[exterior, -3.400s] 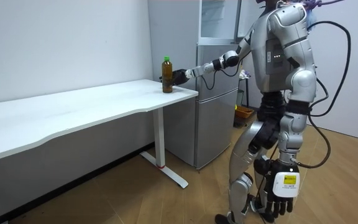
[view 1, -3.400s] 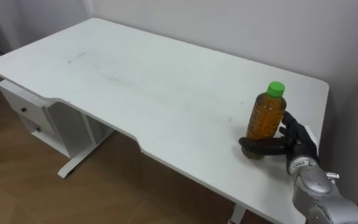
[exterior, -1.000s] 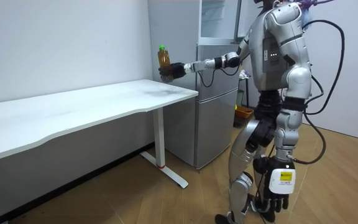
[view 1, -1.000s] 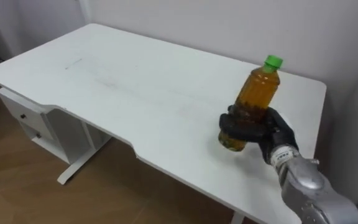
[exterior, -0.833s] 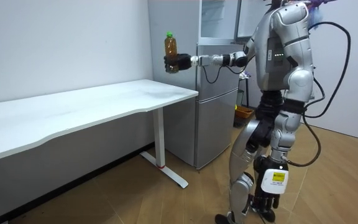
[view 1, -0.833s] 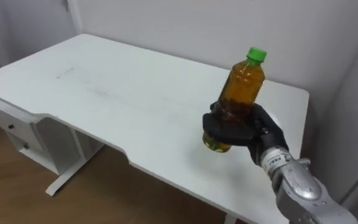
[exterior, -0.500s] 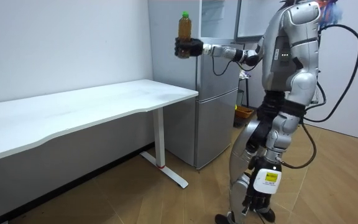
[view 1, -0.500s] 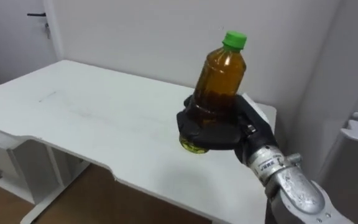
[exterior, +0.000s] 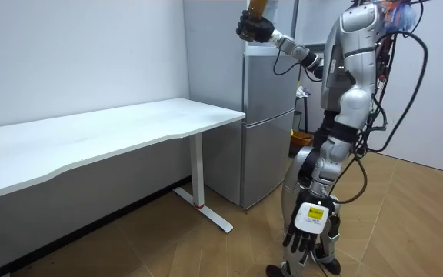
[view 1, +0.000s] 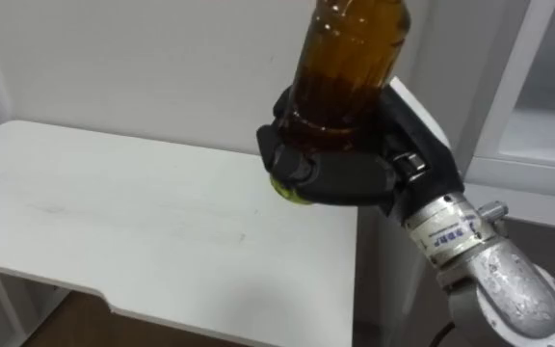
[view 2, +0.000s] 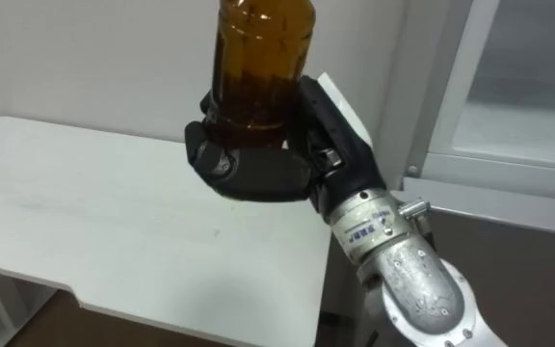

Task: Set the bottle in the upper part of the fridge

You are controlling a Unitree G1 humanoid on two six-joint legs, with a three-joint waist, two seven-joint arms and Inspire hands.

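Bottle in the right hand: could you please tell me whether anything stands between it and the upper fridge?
Nothing visible does. The right hand holds the bottle high, just before the upper fridge, whose front appears open.

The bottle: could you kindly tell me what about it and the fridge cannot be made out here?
- Bottle cap and neck: cut off by the top edge in both eye views and the room view.
- Bottle base: mostly hidden in the eye views by the right hand curled round it.
- Upper fridge inside: cut off by the room view's top edge, partly behind the arm.
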